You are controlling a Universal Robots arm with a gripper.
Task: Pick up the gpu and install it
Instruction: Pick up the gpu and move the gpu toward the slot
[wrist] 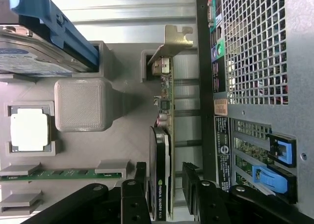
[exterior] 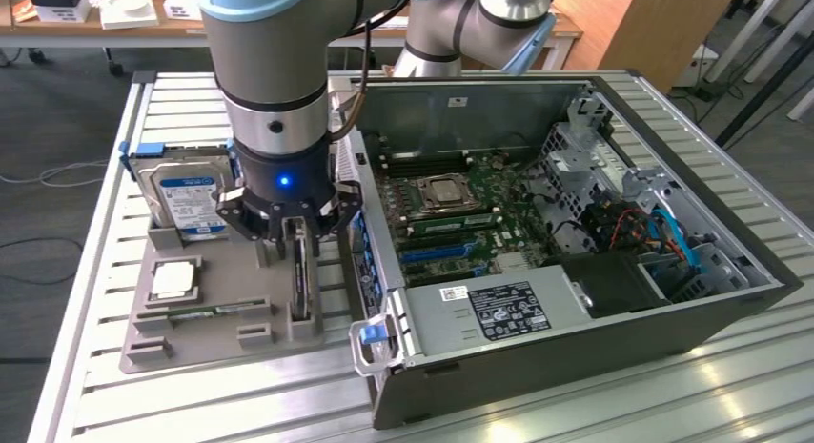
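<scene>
At the exterior view's left, a grey holder [exterior: 191, 352] on the slatted table [exterior: 90, 300] carries a hard drive [exterior: 189, 197] standing at its far end, with a processor chip [exterior: 174, 279] and a green memory stick [exterior: 204, 312] nearer. Just right of these, the gpu [exterior: 300, 286] stands on edge in its slot of the holder, not yet lifted. The gripper [exterior: 295, 235] is lowered over it. In the wrist view its fingers [wrist: 190, 182] straddle the card with a gap showing on one side, so the hand looks released, not clamped. Further right, the open computer case [exterior: 712, 319] shows its motherboard [exterior: 445, 214], whose blue expansion slots [exterior: 439, 255] hold no card. By my judgement the pick is only being set up, and lifting and installing all remain.
</scene>
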